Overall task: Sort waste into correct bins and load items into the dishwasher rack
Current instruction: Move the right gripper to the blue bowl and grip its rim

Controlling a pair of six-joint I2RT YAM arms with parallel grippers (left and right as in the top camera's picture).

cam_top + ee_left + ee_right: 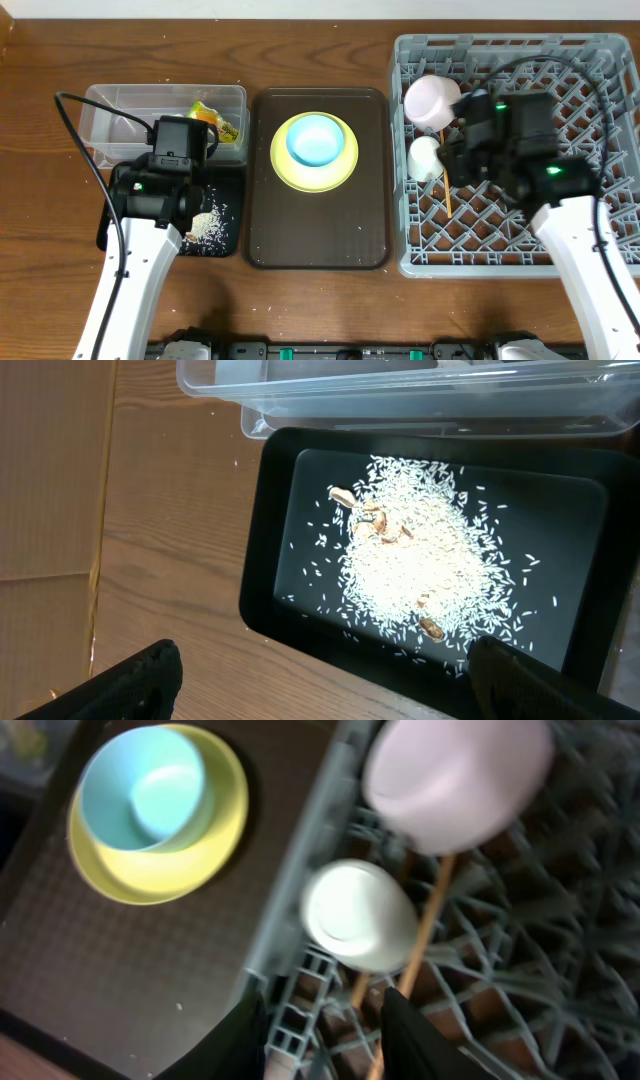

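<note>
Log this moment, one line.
left gripper open over rice in black tray; right gripper open over rack; pink bowl, cup, chopsticks racked; blue bowl on yellow plate

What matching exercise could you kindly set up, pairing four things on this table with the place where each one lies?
Things:
1. light blue bowl
2. rice grains
3. snack wrapper
4. small white cup

Places:
A. in the grey rack
B. in the clear tub
C. on the yellow plate
D. in the black tray

Pairs: 1-C, 2-D, 3-B, 4-A
</note>
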